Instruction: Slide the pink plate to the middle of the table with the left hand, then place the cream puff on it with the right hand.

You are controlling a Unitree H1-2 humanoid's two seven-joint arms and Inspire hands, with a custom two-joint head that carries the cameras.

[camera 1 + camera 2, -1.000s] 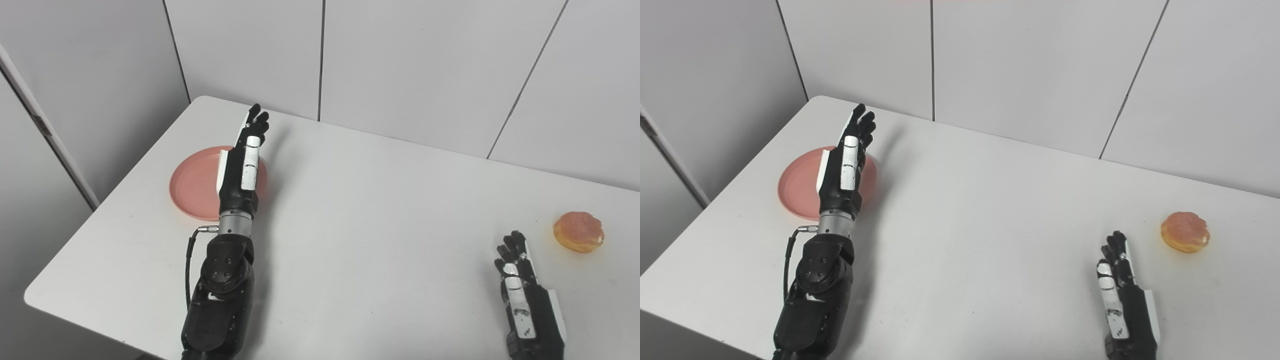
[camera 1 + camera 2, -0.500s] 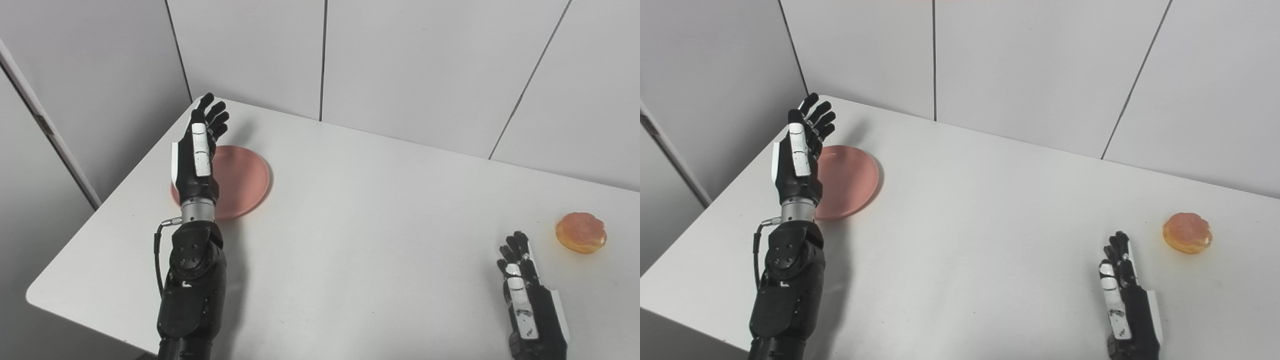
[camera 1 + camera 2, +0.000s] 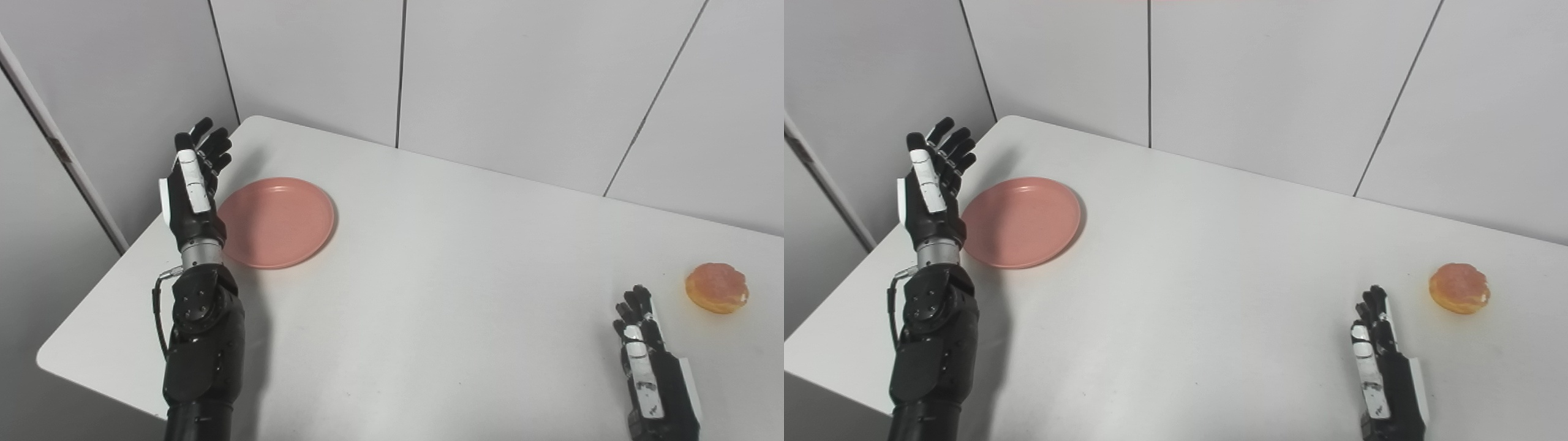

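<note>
My left robot hand [image 3: 193,184] hovers spread, just left of the pink plate [image 3: 277,222] near the tabletop's [image 3: 429,275] left corner. My right robot hand [image 3: 652,367] rests empty, fingers extended, near the cream puff [image 3: 717,288].

Wide bare tabletop between my two hands

My left hand [image 3: 193,184], fingers spread, hangs raised just left of the pink plate [image 3: 277,222], with the wall panels [image 3: 122,92] close behind and to its left. From the plate's right rim the white tabletop [image 3: 459,294] lies bare across the middle. My right hand [image 3: 649,373] rests flat near the front edge, with an open gap between it and the cream puff [image 3: 717,287].
</note>
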